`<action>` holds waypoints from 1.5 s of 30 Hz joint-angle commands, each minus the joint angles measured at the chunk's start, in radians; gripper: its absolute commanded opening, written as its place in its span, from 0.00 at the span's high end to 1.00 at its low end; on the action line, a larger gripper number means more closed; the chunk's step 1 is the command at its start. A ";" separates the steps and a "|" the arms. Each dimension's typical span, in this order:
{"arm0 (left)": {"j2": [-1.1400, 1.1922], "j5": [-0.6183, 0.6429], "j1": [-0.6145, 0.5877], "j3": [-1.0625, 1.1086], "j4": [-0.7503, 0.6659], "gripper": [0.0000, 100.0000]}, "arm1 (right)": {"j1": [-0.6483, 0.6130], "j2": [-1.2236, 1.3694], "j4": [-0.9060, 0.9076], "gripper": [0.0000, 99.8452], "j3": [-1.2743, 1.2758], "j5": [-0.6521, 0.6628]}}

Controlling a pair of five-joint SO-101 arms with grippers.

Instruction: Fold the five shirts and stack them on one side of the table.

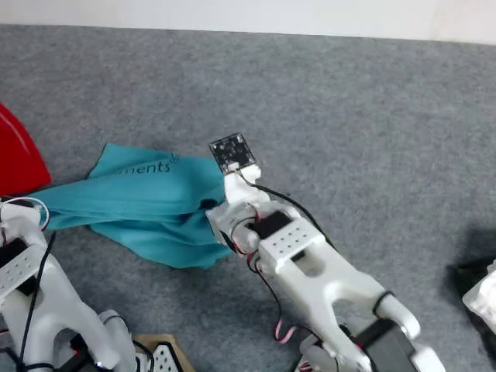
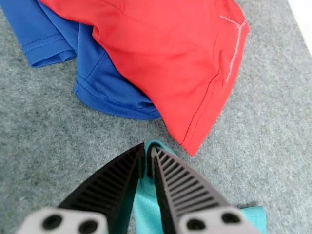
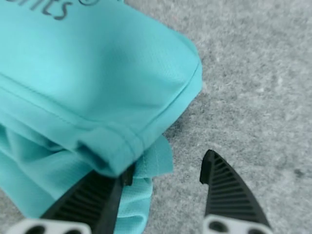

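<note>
Clamped tight on teal shirt (image 1: 147, 203) edge with left gripper (image 2: 147, 157); gaping wide at opposite hem with right gripper (image 3: 169, 165); stretched lengthwise between them.

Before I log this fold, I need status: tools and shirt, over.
Left tool shut on teal shirt. Right tool open at its hem. Red shirt over blue shirt nearby.

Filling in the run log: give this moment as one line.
left tool: shut on teal shirt | right tool: open at its edge | red shirt lies over blue shirt
</note>
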 commanded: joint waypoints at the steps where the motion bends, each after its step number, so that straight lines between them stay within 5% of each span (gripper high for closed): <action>1: -0.013 0.005 -0.005 0.024 -0.083 0.99 | 0.016 0.016 -0.018 0.83 -0.064 0.011; 5: -0.013 0.008 -0.004 0.054 -0.133 0.99 | 0.058 0.015 -0.018 1.00 -0.067 0.011; 16: -0.012 0.012 0.137 0.077 -0.245 0.99 | 0.335 -0.157 0.030 0.99 -0.064 0.009; 20: -0.016 0.014 0.232 0.050 -0.391 0.99 | 0.472 -0.334 0.028 0.99 -0.068 0.015; 25: -0.019 0.008 0.349 -0.033 -0.646 0.99 | 0.529 -0.536 0.031 0.99 -0.120 0.207; 35: -0.019 0.011 0.240 -0.384 -0.718 0.99 | 0.751 -0.762 0.031 0.99 -0.364 0.265; 45: -0.077 0.011 0.097 -0.558 -0.718 0.99 | 0.693 -0.924 0.068 0.99 -0.472 0.265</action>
